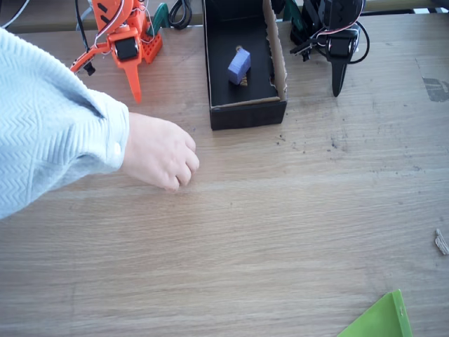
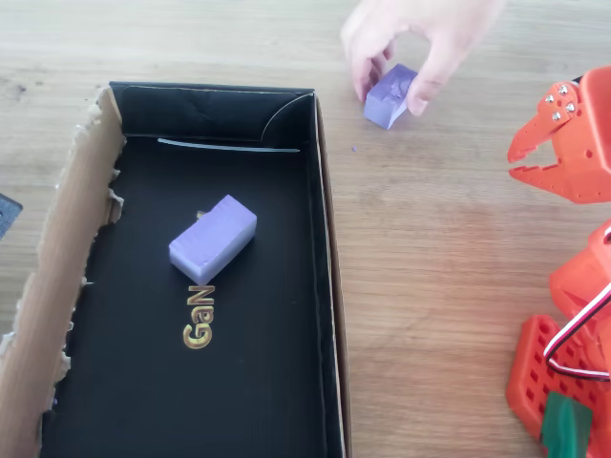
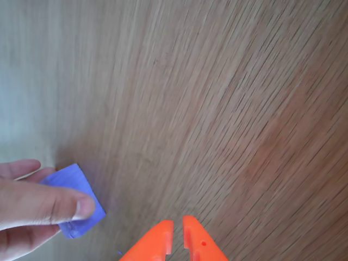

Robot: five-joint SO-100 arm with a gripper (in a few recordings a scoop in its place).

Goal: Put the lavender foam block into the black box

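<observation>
Looks like the setup step: a person's hand (image 2: 412,43) is pinching the lavender foam block (image 2: 389,95) against the table (image 2: 449,267), just below and left of the black box (image 2: 325,286) in the overhead view. Another purple block (image 2: 213,239) is already lying inside the box. The orange tool (image 3: 178,239) is hovering nearby over bare wood, tips nearly together with only a thin slit showing, carrying nothing and touching nothing. Once the hand is out, I'd guess the tool needs opening up and lowering over the block.
</observation>
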